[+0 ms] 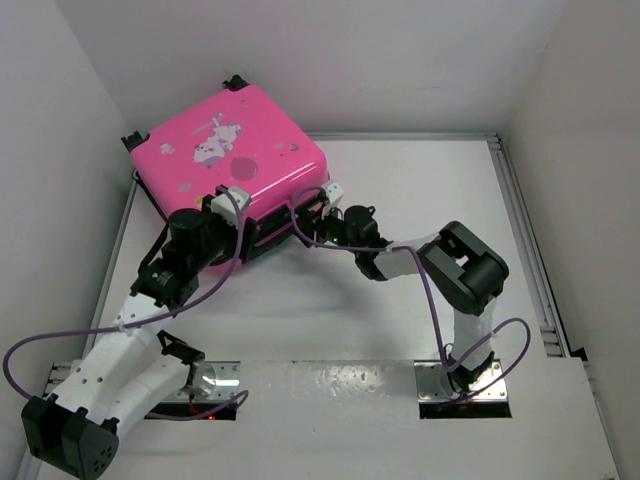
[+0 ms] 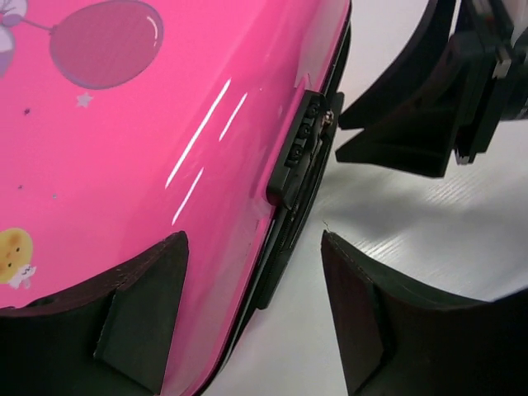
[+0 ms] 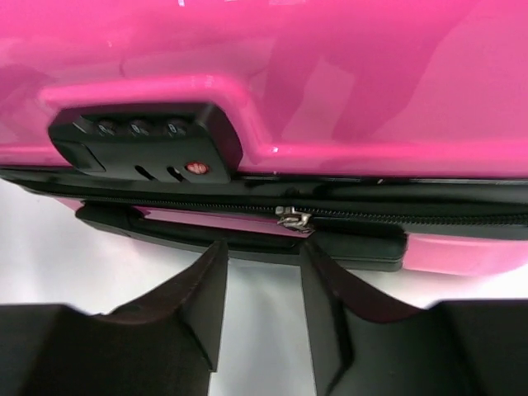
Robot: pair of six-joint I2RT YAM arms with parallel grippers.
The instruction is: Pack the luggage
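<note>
The pink luggage (image 1: 230, 150) lies closed on its side at the table's far left, white animal print facing up. My left gripper (image 1: 228, 200) is open at its near edge. In the left wrist view (image 2: 252, 280) one finger lies over the pink shell (image 2: 124, 165) and the other over the table, astride the zipper seam below the black lock (image 2: 301, 148). My right gripper (image 1: 322, 207) is open and empty at the same side. In the right wrist view (image 3: 262, 264) its fingertips sit just below the silver zipper pull (image 3: 293, 219) and the black handle (image 3: 247, 239), right of the combination lock (image 3: 148, 136).
White walls stand close behind and left of the luggage. The white table (image 1: 420, 200) stretches right of it, with a metal rail (image 1: 525, 230) along the right edge. Purple cables (image 1: 435, 300) loop off both arms. The right gripper's fingers (image 2: 437, 91) show in the left wrist view.
</note>
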